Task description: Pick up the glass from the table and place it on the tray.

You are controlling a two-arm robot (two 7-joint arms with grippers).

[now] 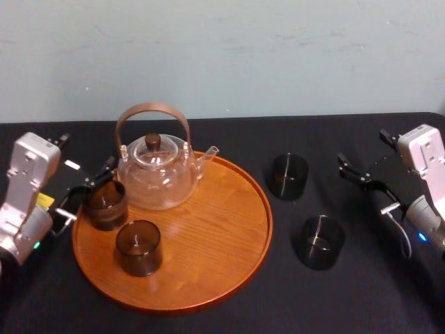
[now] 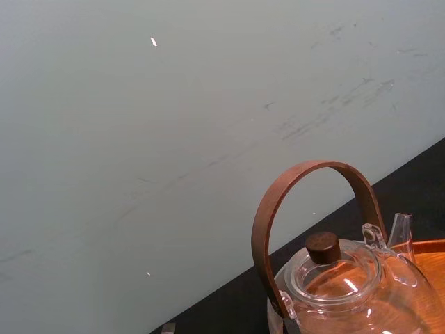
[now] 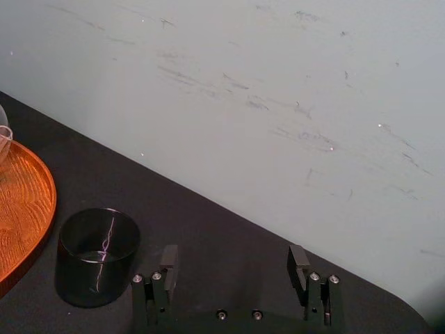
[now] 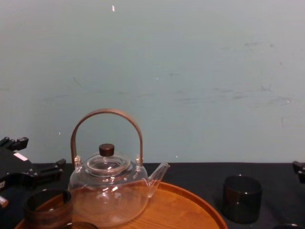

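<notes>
Chest view: the tray [image 4: 190, 206] and the dark glass [image 4: 47, 209] at its left rim are cut off by the bottom edge. Left wrist view: the teapot [image 2: 361, 292] loses its lower body below the frame. Contact between left gripper [image 1: 89, 189] and that glass cannot be determined.

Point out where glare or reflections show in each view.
Head view: highlights on the glass teapot. Left wrist view: bright glints on the teapot's lid and body. Right wrist view: a thin light streak on the dark glass. Chest view: small glints on the teapot.
</notes>
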